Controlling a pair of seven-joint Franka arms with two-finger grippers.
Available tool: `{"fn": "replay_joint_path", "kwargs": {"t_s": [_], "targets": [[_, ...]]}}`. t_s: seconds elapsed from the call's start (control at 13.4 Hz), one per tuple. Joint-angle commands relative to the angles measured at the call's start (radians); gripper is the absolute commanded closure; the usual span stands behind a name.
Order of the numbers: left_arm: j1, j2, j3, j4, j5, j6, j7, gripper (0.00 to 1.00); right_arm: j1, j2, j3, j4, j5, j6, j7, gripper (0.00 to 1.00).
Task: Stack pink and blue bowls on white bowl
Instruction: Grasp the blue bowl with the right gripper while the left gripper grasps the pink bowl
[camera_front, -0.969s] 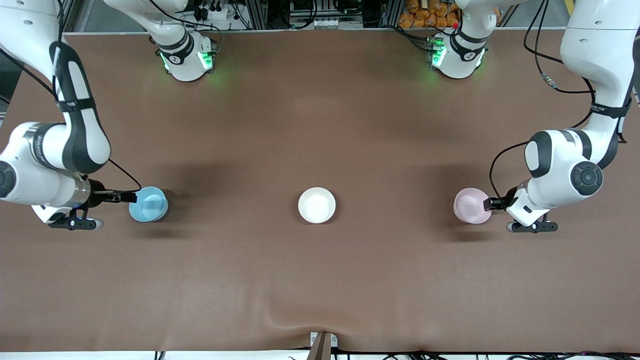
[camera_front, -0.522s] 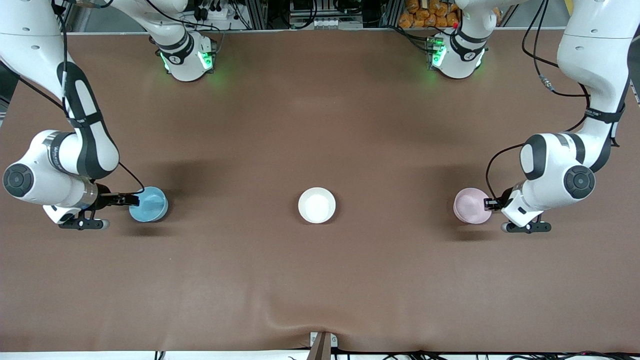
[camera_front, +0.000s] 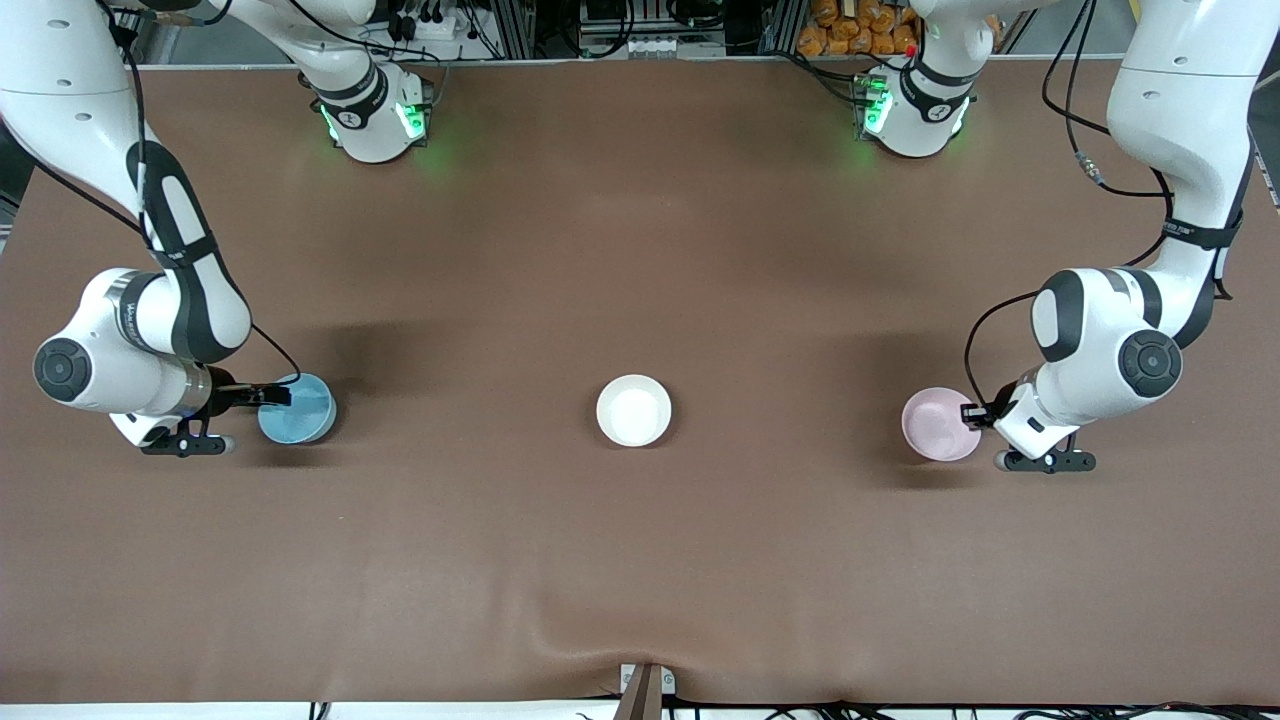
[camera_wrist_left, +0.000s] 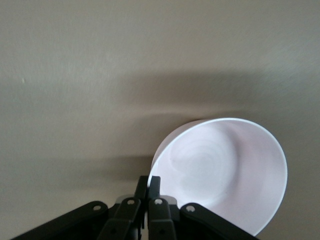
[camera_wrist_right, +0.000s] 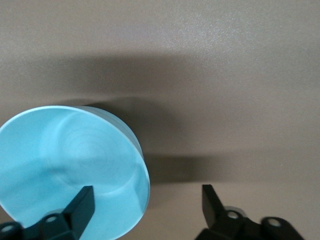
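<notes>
The white bowl (camera_front: 633, 410) stands at the table's middle. Toward the left arm's end sits the pink bowl (camera_front: 938, 425) (camera_wrist_left: 225, 167). My left gripper (camera_front: 973, 414) (camera_wrist_left: 148, 183) is shut on its rim, one finger inside and one outside. The blue bowl (camera_front: 300, 408) (camera_wrist_right: 67, 167) is toward the right arm's end. My right gripper (camera_front: 277, 396) (camera_wrist_right: 147, 200) is open and straddles its rim. One of its fingers (camera_wrist_right: 84, 202) hangs inside the bowl, and the other stands outside over the cloth.
A brown cloth (camera_front: 640, 560) covers the table, with a raised fold near the front edge above a small clamp (camera_front: 645, 686). The two arm bases (camera_front: 372, 115) (camera_front: 915, 110) stand along the edge farthest from the front camera.
My left gripper has closed on the pink bowl's rim, and the bowl has shifted slightly toward the front camera. My right wrist has moved in toward the blue bowl, jaws still wide.
</notes>
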Motion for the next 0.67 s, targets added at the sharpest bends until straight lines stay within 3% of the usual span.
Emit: {"fn": "replay_joint_path", "kwargs": {"t_s": [0.0,0.07,0.15,0.37,0.6], "targets": [[-0.006,-0.066,-0.018,0.015,-0.02,-0.03,0.0,1.0,-0.017,0.013,0.012,-0.003,0.013,0.013,-0.026,0.72],[-0.003,-0.076,-0.043,0.037,-0.02,-0.06,-0.022,1.0,-0.015,0.017,0.012,-0.003,0.031,0.013,-0.026,0.91],[-0.004,-0.082,-0.057,0.061,-0.02,-0.103,-0.059,1.0,-0.015,0.018,0.012,-0.003,0.046,0.015,-0.027,1.0],[-0.007,-0.082,-0.116,0.144,-0.02,-0.206,-0.169,1.0,-0.012,0.017,0.014,0.005,0.08,0.004,-0.024,1.0],[-0.009,-0.08,-0.17,0.198,-0.02,-0.245,-0.257,1.0,-0.012,-0.044,0.014,0.008,0.08,0.001,-0.039,1.0]]}}
